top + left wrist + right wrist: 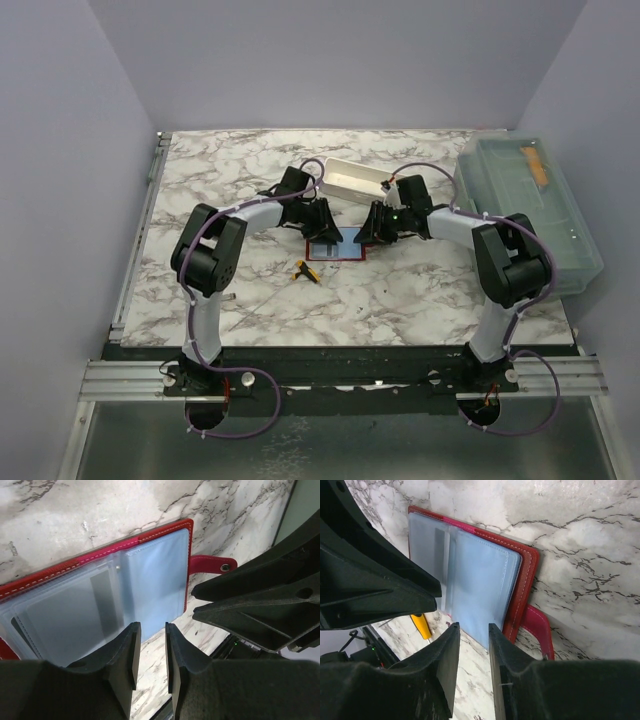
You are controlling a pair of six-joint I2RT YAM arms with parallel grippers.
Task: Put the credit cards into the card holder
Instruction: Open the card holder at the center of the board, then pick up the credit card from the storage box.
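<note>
We are poising the left gripper (150, 652) and right gripper (474, 652), jaws slightly apart, probably to steady the open wallet (480, 580).

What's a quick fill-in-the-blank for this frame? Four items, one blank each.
1. The card holder lies ____ on the table, lining upward.
2. The tool near it has a ____ handle.
3. The clear bin stands on the robot's ____ side.
4. The left gripper and right gripper, fingers slightly parted, grip ____.
Missing words: open; yellow; right; nothing.
</note>
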